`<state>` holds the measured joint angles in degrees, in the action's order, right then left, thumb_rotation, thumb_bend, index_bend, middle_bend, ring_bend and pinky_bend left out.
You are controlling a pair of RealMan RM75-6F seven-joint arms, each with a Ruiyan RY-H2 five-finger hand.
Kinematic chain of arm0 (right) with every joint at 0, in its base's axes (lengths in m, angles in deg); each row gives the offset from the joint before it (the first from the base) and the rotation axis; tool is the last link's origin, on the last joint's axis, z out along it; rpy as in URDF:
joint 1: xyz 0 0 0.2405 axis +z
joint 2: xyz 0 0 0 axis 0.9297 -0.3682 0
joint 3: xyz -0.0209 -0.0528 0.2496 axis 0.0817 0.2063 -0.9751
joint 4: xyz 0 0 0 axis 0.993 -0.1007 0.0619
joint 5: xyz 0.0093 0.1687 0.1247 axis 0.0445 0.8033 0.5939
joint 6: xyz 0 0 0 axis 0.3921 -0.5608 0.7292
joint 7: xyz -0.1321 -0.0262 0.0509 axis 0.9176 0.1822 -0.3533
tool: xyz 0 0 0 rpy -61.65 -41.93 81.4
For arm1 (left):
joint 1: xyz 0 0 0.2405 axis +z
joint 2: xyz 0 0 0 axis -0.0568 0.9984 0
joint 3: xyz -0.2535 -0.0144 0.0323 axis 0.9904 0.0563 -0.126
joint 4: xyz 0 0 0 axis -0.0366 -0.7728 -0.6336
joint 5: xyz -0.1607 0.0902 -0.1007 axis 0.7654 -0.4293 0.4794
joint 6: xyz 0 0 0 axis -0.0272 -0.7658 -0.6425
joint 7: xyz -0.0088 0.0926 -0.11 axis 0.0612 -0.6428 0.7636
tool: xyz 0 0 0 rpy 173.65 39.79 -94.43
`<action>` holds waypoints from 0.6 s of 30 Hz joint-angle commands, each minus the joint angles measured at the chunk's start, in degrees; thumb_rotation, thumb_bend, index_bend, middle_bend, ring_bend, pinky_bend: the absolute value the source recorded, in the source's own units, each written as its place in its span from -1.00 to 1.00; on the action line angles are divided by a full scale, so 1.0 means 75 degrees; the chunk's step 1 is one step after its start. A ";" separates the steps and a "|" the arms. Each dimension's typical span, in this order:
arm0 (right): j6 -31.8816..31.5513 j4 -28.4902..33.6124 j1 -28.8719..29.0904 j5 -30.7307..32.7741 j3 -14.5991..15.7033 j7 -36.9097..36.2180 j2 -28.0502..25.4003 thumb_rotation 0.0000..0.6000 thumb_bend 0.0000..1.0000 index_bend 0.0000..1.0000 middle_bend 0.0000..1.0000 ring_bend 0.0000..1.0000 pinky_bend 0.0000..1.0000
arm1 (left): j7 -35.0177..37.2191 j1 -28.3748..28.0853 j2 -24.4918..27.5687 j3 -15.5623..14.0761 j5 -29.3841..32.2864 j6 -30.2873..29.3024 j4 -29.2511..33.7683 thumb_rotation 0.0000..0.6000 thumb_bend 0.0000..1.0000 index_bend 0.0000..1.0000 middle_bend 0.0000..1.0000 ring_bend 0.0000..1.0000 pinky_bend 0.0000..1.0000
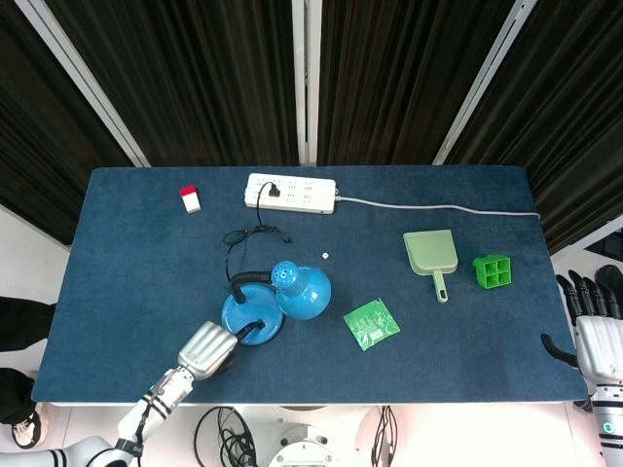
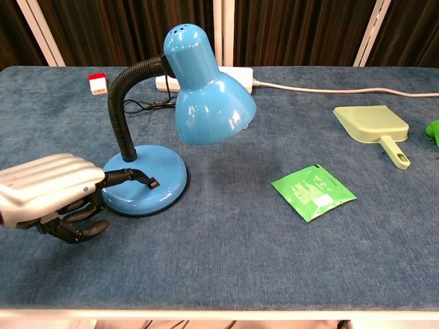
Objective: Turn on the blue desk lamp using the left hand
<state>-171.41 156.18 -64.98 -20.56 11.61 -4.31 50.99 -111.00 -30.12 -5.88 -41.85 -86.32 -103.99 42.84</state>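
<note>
The blue desk lamp [image 2: 206, 96] stands on its round base [image 2: 164, 168] left of the table's middle, with a black gooseneck and its shade [image 1: 304, 291] tilted right. My left hand [image 2: 51, 192] lies at the base's left side, with one black finger stretched across the base and its tip on the small black switch [image 2: 152, 183]. The other fingers curl under the silver palm. From the head view the left hand [image 1: 206, 348] sits at the base's near-left edge. The lamp shows no light. My right hand [image 1: 592, 326] hangs off the table's right edge, fingers apart, holding nothing.
A green packet [image 2: 313, 192] lies right of the lamp. A pale green dustpan [image 1: 433, 255] and a green block [image 1: 493, 270] sit further right. A white power strip [image 1: 290, 193] with the lamp's cord is at the back, and a small red-and-white object [image 1: 191, 198] at back left.
</note>
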 commanded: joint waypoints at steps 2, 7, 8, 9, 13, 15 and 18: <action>0.0014 -0.0015 0.0003 -0.0001 0.0010 -0.0003 0.0018 1.00 -0.65 -1.00 -1.00 -1.00 -1.00 | -0.0013 -0.0020 -0.0003 -0.0046 -0.0036 -0.0016 0.0017 1.00 -0.10 -0.74 0.75 0.63 0.72; 0.0003 -0.0030 -0.0007 0.0009 0.0009 0.0001 0.0027 1.00 -0.65 -1.00 -1.00 -1.00 -1.00 | -0.0061 -0.0047 -0.0052 -0.0121 -0.0225 -0.0136 -0.0030 1.00 -0.10 -0.74 0.75 0.63 0.72; 0.0007 -0.0028 -0.0008 0.0016 0.0009 0.0005 0.0024 1.00 -0.65 -1.00 -1.00 -1.00 -1.00 | -0.0151 -0.0054 -0.0062 -0.0138 -0.0283 -0.0169 -0.0077 1.00 -0.10 -0.74 0.75 0.63 0.72; 0.0016 -0.0024 -0.0009 0.0025 0.0010 0.0007 0.0019 1.00 -0.65 -1.00 -1.00 -1.00 -1.00 | -0.0271 -0.0060 -0.0075 -0.0161 -0.0344 -0.0202 -0.0129 1.00 -0.10 -0.74 0.75 0.63 0.72; 0.0060 -0.0016 -0.0006 0.0067 0.0011 0.0011 0.0003 1.00 -0.65 -1.00 -1.00 -1.00 -1.00 | -0.0769 -0.0068 -0.0152 -0.0303 -0.0602 -0.0309 -0.0328 1.00 -0.10 -0.74 0.75 0.63 0.72; 0.0077 -0.0011 -0.0001 0.0071 0.0014 0.0007 0.0005 1.00 -0.65 -1.00 -1.00 -1.00 -1.00 | -0.0960 -0.0072 -0.0202 -0.0367 -0.0767 -0.0385 -0.0443 1.00 -0.10 -0.74 0.75 0.63 0.72; 0.0105 -0.0009 0.0008 0.0070 0.0025 0.0015 0.0011 1.00 -0.65 -1.00 -1.00 -1.00 -1.00 | -0.1078 -0.0083 -0.0267 -0.0431 -0.0981 -0.0491 -0.0569 1.00 -0.10 -0.74 0.75 0.63 0.72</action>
<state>-170.64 156.11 -64.94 -20.04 11.79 -4.20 51.06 -118.58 -30.67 -7.53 -44.71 -92.96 -107.17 39.16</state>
